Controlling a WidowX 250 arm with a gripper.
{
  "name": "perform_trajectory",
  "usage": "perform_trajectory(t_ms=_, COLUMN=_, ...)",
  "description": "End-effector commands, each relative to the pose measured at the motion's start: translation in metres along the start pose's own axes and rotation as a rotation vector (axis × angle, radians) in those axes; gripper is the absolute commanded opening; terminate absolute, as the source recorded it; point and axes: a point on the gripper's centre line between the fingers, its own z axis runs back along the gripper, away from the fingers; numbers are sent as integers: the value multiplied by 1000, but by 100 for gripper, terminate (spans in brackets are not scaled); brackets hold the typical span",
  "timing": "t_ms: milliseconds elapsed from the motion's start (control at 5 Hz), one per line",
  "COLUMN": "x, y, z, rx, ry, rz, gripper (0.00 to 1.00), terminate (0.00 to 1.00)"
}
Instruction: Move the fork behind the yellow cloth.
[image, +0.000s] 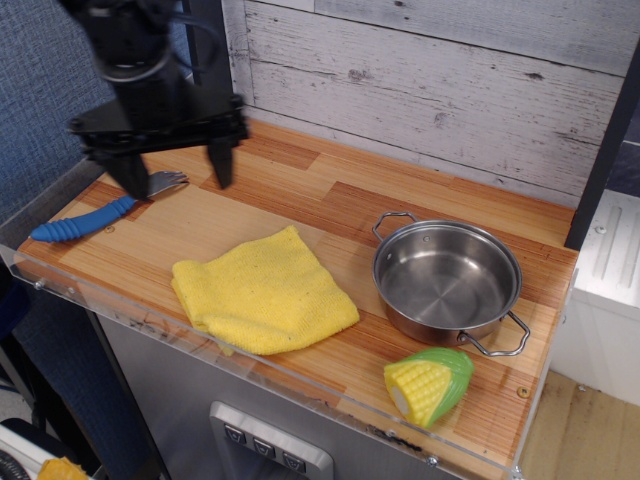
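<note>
The fork (95, 214) lies flat at the left end of the wooden counter, blue ribbed handle toward the front-left corner, silver tines toward the back. The yellow cloth (262, 290) lies folded near the front edge, right of the fork. My gripper (176, 181) is open and empty, its two dark fingers spread wide. It hangs a hand's width above the counter over the fork's tines. One finger (133, 179) is at the tine end, the other (221, 163) is to its right. The image is motion-blurred around the arm.
A steel pot (447, 278) with two handles stands at the right. A toy corn (429, 386) lies at the front right corner. A white plank wall (450, 80) runs behind the counter. A clear rim (300, 385) edges the front.
</note>
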Motion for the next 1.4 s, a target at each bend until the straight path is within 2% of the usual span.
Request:
perform_trajectory(t_ms=0, x=34, y=21, z=-6, rx=26, ry=-34, rz=13, gripper=100, terminate=0)
perform_trajectory(t_ms=200, x=50, y=31, z=-17, rx=33, ry=1, rz=-73, gripper=100, terminate=0)
perform_trajectory(t_ms=400, x=64, y=40, z=-26, rx=37, ry=-14, rz=-161, gripper=100, terminate=0)
perform_trajectory(t_ms=600, x=67, y=47, z=-38, rx=45, ry=13, rz=-246, gripper=100, terminate=0)
perform_trajectory(t_ms=800, x=62, y=53, z=-52, rx=29, ry=55, rz=-334, gripper=100, terminate=0)
perform_trajectory(t_ms=1000, x=57, y=54, z=-60, rx=-11, ry=75, rz=-429, gripper=100, terminate=0)
perform_trajectory(t_ms=1200, x=56, y=59, z=-63, rx=-22, ry=81, rz=-475, gripper=100, terminate=0)
